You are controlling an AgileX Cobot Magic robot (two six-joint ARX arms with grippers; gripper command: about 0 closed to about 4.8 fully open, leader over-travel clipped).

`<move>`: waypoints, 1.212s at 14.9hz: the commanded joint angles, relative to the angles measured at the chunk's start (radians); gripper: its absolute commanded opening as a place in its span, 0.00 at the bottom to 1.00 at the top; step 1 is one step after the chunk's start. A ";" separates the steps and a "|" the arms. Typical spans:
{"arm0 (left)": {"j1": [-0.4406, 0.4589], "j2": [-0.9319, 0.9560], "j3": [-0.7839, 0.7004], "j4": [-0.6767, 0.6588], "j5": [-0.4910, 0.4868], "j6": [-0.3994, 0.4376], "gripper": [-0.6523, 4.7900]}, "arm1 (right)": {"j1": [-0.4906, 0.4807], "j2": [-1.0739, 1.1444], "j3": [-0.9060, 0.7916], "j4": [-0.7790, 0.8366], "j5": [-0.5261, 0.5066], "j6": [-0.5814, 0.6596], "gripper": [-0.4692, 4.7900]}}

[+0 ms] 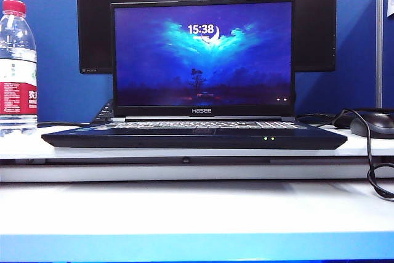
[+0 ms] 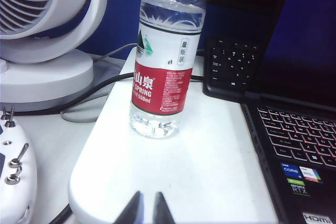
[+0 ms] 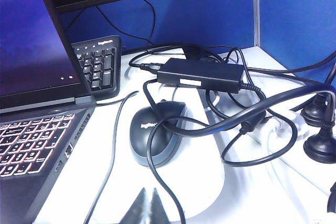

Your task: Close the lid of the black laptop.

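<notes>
- We see the black laptop [image 1: 194, 137] centred on the white desk [image 1: 197, 210], its lid [image 1: 202, 56] upright and lit.
- Our left gripper [image 2: 145, 209], fingertips nearly together and empty, hovers near the water bottle [image 2: 164, 56] left of the laptop.
- Our right gripper [image 3: 146, 205], tips together, holds nothing near the mouse [image 3: 152, 135] on the right.

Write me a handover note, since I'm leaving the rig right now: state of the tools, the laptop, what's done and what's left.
Left tool: nearly shut, empty, low over the white desk left of the black laptop, near the water bottle.
Right tool: shut, empty, over the desk right of the laptop, near the mouse and cables.
The lid stands upright, screen lit.
Done: nothing.
Left: reach the lid's top edge and fold it down onto the base.
</notes>
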 commanded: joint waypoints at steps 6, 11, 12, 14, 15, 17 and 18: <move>0.000 -0.002 0.000 0.011 -0.003 0.005 0.19 | 0.000 -0.002 -0.004 0.014 -0.001 -0.016 0.09; -0.001 -0.002 0.000 0.063 0.438 -0.632 0.19 | 0.001 -0.002 -0.004 0.030 -0.185 0.369 0.09; -0.001 -0.002 0.001 0.125 0.564 -0.753 0.19 | 0.001 -0.002 -0.004 0.065 -0.262 0.497 0.09; -0.001 -0.002 0.001 0.318 0.712 -0.882 0.19 | 0.002 -0.002 -0.003 0.225 -0.292 0.575 0.09; -0.003 -0.002 0.002 0.394 0.747 -0.960 0.20 | 0.001 -0.002 -0.003 0.340 -0.291 0.623 0.09; -0.004 -0.002 0.009 0.558 0.826 -1.154 0.22 | 0.000 -0.002 0.000 0.527 -0.236 0.633 0.09; -0.004 -0.002 0.058 0.587 0.872 -1.179 0.23 | 0.000 -0.002 0.041 0.532 -0.200 0.632 0.09</move>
